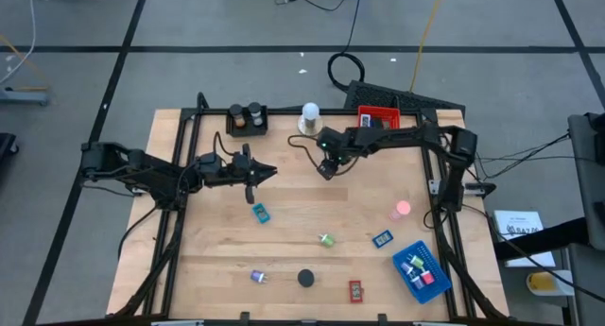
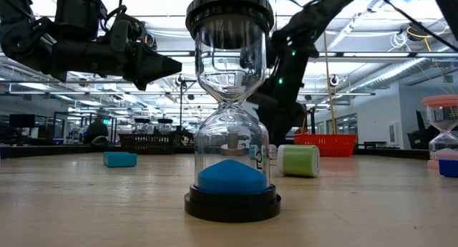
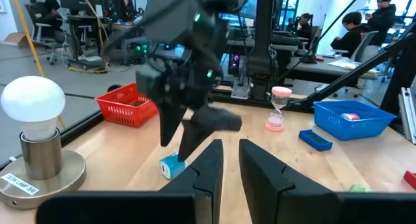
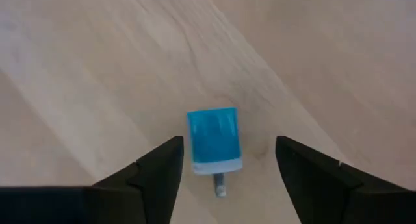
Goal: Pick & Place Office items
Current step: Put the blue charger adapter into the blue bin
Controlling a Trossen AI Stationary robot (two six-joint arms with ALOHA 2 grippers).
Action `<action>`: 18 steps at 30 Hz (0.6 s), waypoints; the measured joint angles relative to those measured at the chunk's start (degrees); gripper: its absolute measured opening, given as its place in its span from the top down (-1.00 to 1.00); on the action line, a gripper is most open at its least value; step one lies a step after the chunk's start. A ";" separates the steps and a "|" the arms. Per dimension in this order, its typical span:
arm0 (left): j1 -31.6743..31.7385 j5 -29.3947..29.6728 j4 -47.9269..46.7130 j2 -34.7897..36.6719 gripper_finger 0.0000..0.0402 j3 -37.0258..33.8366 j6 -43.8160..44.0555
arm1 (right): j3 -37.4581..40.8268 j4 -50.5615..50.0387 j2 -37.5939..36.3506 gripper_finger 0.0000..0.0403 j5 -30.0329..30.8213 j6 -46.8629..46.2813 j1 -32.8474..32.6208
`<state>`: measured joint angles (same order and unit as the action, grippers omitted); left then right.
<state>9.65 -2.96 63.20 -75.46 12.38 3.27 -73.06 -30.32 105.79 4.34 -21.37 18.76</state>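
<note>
Office items lie scattered on the wooden table (image 1: 208,260). A small blue block with a short metal stub (image 4: 214,141) lies flat on the wood, also seen in the left wrist view as the blue block (image 3: 170,165). My right gripper (image 4: 229,147) hangs open above it, slanting down, one finger on either side and clear of it; in the high view my right gripper (image 1: 326,167) is near the table's middle far part. My left gripper (image 1: 269,172) is held level above the table's left half, its fingers (image 3: 214,165) a narrow gap apart with nothing between them.
Another blue item (image 1: 260,213), a green roll (image 1: 327,239), a blue rectangle (image 1: 382,239), a pink hourglass (image 1: 403,210), a black hourglass (image 1: 305,279), a red item (image 1: 355,290) and a purple piece (image 1: 258,277) lie about. Blue tray (image 1: 421,272), red tray (image 1: 378,118), black tray (image 1: 248,120), white light bulb on a metal base.
</note>
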 joint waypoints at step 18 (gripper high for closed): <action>0.00 0.02 0.04 -0.02 0.71 0.02 -0.02 | -0.28 3.70 3.46 0.42 -3.10 1.48 0.64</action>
<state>9.65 -2.94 63.24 -75.48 12.40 3.25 -73.34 -26.62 109.25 1.24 -19.89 19.40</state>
